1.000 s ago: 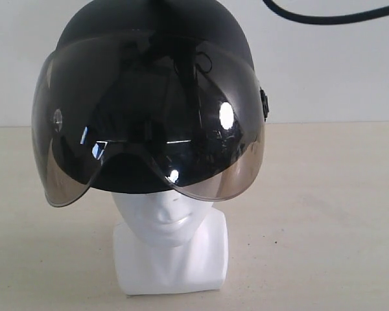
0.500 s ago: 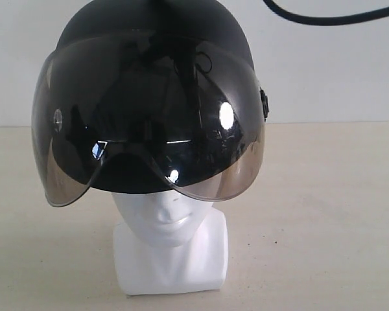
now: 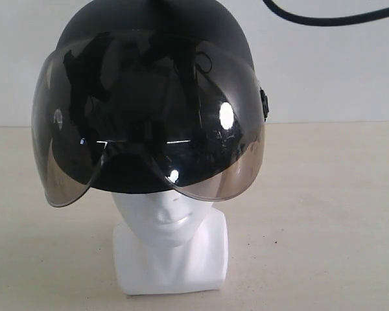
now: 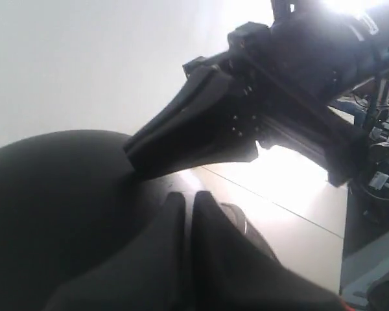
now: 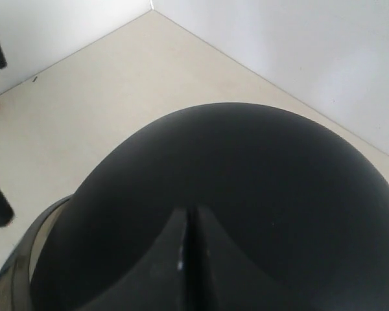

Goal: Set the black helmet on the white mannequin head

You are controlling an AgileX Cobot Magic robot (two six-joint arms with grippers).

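We see a rounded matte-black open-face helmet [image 3: 149,39] filling the upper centre of the exterior frame. It is seated on a glossy white plastic mannequin head [image 3: 170,240] that stands at lower centre on a pale beige tabletop [image 3: 324,214]. The helmet's large curved smoke-tinted visor [image 3: 149,129] is down over the upper face, so only the nose, lips, chin and blocky neck base show beneath its lower edge. A small black pivot knob [image 3: 264,103] sits on the helmet's side toward the right of the frame, and a black cable [image 3: 324,18] loops across the upper right against a plain white wall [image 3: 337,71]. In the left wrist view, the left gripper [image 4: 185,194] has its two dark fingers pressed together with only a thin seam between them. It grips nothing and lies close over the black shell. Beyond it a dark wedge-shaped gripper meets the helmet's crown. In the right wrist view, the right gripper [image 5: 189,210] is likewise closed flat, holding nothing, directly over the crown. We cannot tell whether either gripper presses on the shell.
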